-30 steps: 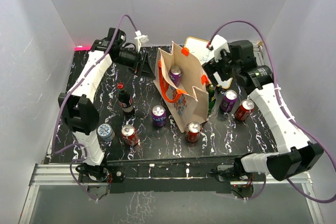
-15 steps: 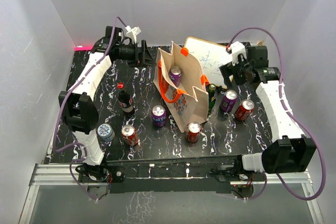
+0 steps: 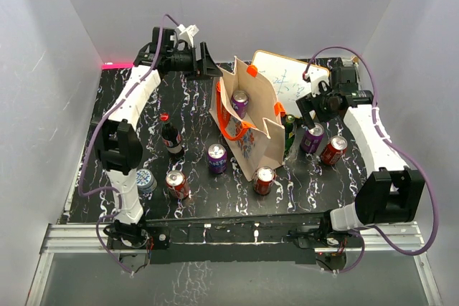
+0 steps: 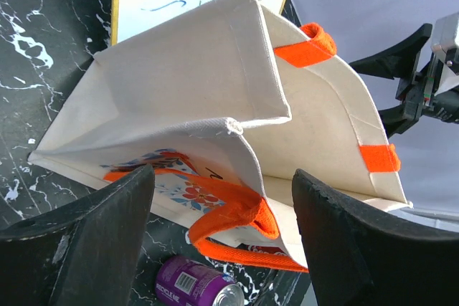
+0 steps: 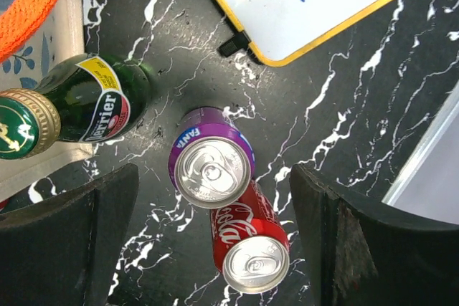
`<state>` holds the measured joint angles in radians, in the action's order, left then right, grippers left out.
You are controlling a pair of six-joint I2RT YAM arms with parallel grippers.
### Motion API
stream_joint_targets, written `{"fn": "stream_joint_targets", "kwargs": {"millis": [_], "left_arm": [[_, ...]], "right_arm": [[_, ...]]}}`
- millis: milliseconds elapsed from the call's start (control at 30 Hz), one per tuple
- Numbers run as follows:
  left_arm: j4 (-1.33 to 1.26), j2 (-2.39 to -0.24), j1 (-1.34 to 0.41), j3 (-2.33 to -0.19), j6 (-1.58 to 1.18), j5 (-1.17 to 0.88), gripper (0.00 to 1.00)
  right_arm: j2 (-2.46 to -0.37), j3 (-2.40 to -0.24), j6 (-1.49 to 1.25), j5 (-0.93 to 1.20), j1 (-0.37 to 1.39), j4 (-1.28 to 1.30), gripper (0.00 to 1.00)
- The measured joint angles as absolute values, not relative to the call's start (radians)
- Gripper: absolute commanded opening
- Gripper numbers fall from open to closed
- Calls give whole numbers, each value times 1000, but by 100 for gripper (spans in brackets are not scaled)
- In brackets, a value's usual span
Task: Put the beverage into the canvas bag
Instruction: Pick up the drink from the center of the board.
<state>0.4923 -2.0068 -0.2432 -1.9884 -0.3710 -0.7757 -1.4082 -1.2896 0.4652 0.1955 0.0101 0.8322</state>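
right arm (image 3: 373, 134) lowered beside the canvas bag (image 3: 264, 94) to above the purple fanta can (image 5: 211, 168) at its 3 o'clock; right gripper (image 5: 208, 206) spread wide, empty; left gripper (image 4: 222, 227) also released, at bag's 11 o'clock. risk: a descending finger knocks the coke can (image 5: 251, 252) just beside.

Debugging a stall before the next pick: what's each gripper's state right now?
Left gripper: open, holding nothing, near the canvas bag.
Right gripper: open, holding nothing, above the purple Fanta can.
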Motion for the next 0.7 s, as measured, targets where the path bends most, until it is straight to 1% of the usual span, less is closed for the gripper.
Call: {"fn": "stream_joint_targets", "kwargs": {"millis": [67, 333, 500, 567, 700], "left_arm": [[487, -2012, -254, -1980, -367, -778, 75], [549, -2017, -307, -1969, -270, -752, 64], [580, -2017, -327, -1969, -234, -720, 48], [586, -2017, -332, -1968, -228, -713, 45], [589, -2017, -342, -1965, -221, -702, 32]], "right_arm": [[-1422, -1287, 464, 202, 10, 837, 89], [-1423, -1232, 441, 245, 10, 815, 89], [-1433, -1188, 439, 217, 10, 789, 89], [-1444, -1182, 439, 197, 10, 782, 89], [-1454, -1180, 439, 161, 10, 780, 89]]}}
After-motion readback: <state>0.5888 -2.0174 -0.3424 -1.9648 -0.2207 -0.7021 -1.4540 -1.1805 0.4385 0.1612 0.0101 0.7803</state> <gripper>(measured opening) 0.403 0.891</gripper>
